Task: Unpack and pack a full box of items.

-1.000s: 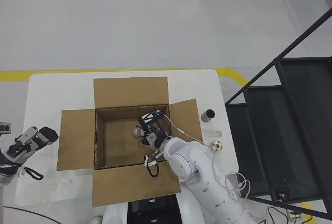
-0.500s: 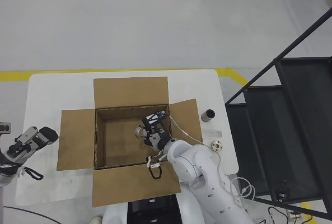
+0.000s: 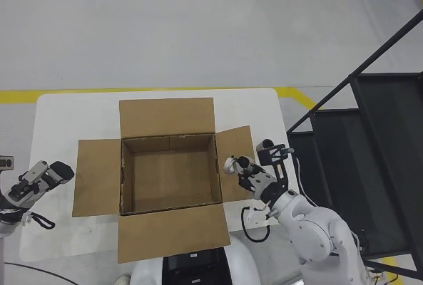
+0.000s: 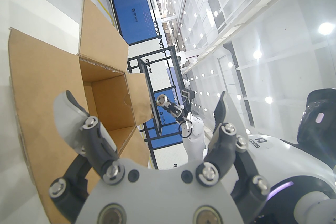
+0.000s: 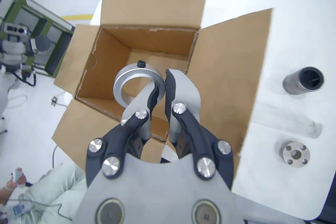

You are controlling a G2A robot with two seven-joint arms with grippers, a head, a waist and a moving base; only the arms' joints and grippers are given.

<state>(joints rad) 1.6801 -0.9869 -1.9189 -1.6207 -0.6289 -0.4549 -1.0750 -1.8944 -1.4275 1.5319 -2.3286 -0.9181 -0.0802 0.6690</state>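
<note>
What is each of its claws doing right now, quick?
Left gripper: open, holding nothing.
Right gripper: shut on a metal ring.

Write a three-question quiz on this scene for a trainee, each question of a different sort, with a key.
1. True or false: the cardboard box has items lying inside it.
2. What is the right gripper shut on? A) a metal ring B) a dark cylinder C) a flanged disc
3. Fill in: the left gripper, beside the box, has its fingers ____.

Key: 1 false, its floor is bare; 2 A; 3 open.
</note>
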